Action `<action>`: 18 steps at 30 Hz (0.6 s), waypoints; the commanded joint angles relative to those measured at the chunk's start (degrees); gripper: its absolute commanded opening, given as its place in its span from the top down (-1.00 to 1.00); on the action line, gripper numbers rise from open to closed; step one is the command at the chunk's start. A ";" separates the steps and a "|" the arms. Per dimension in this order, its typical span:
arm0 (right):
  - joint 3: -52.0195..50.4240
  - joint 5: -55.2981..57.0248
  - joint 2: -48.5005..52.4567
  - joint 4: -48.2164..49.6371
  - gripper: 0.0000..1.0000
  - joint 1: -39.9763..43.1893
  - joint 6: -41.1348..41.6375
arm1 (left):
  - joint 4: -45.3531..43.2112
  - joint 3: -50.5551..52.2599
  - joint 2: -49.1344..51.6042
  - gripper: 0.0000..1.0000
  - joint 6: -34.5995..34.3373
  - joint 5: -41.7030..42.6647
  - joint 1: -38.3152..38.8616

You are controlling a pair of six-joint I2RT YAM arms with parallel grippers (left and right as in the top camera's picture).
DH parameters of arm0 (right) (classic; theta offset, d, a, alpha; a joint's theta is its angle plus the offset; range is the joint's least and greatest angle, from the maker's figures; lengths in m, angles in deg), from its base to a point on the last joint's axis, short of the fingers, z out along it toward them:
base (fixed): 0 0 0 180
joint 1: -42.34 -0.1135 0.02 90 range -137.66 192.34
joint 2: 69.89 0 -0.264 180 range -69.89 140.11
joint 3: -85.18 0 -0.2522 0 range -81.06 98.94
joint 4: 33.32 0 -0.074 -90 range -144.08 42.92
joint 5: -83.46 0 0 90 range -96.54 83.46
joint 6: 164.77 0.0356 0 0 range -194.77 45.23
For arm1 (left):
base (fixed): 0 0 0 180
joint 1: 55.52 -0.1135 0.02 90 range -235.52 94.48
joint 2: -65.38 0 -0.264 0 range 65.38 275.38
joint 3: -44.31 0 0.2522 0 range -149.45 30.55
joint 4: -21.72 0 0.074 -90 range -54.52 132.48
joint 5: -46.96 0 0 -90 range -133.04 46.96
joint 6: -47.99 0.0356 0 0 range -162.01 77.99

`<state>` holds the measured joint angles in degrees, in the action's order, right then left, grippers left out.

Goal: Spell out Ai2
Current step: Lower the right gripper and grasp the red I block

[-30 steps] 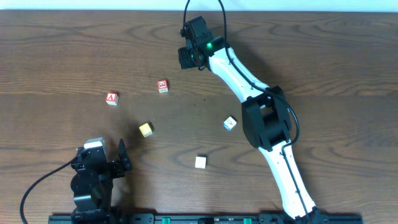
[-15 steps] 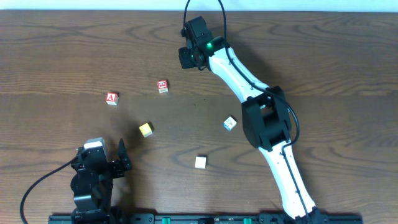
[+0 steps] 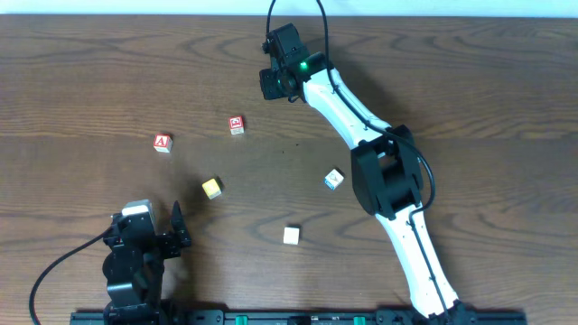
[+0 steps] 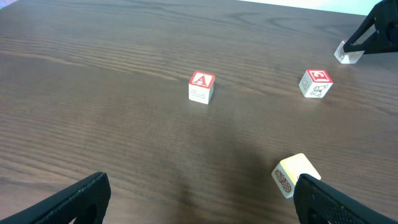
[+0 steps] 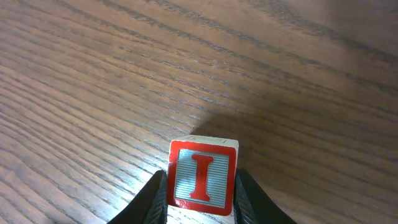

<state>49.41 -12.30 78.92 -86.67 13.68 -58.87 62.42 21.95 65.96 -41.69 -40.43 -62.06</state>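
Right tool [image 3: 272,83] at 12 o'clock of the worktop [image 3: 488,81], pinching the I block [image 5: 202,176], red letter facing the wrist camera. Left tool [image 4: 199,208] at 7 o'clock, fingers spread wide. A block [image 3: 162,143] at 9 o'clock. 2 block [image 3: 237,125] lies toward 3 o'clock of it, well apart.

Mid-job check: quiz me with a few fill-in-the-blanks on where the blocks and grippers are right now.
The right gripper has its jaws shut on a block lettered ____.
In the overhead view, the A block lies to the ____ of the 2 block.
The left gripper has its jaws ____, with nothing between them.
Missing words: I; left; open.
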 commanded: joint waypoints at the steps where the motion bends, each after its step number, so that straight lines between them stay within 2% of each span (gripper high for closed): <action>1: 0.98 1.07 0.72 -1.29 0.50 -0.13 -0.07 | 0.22 0.96 -0.33 -0.91 1.01 -0.22 0.17; 11: 6.73 4.94 0.44 -9.11 0.60 -0.13 -0.28 | 0.22 0.94 -0.33 -0.91 1.01 -0.22 0.17; 14: 7.61 4.94 0.44 -11.32 0.71 -0.13 -0.26 | 0.22 0.94 -0.33 -0.91 1.01 -0.22 0.17; 16: 8.41 4.96 0.44 -13.29 0.92 -0.13 -0.24 | 0.22 0.94 -0.33 -0.91 1.01 -0.22 0.17; 18: 9.01 4.96 0.31 -14.80 0.98 -0.13 -0.15 | 0.22 0.96 -0.33 -0.91 1.01 -0.22 0.17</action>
<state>56.26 -8.17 78.92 -100.70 13.68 -58.87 62.42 21.95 65.96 -41.69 -40.43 -62.06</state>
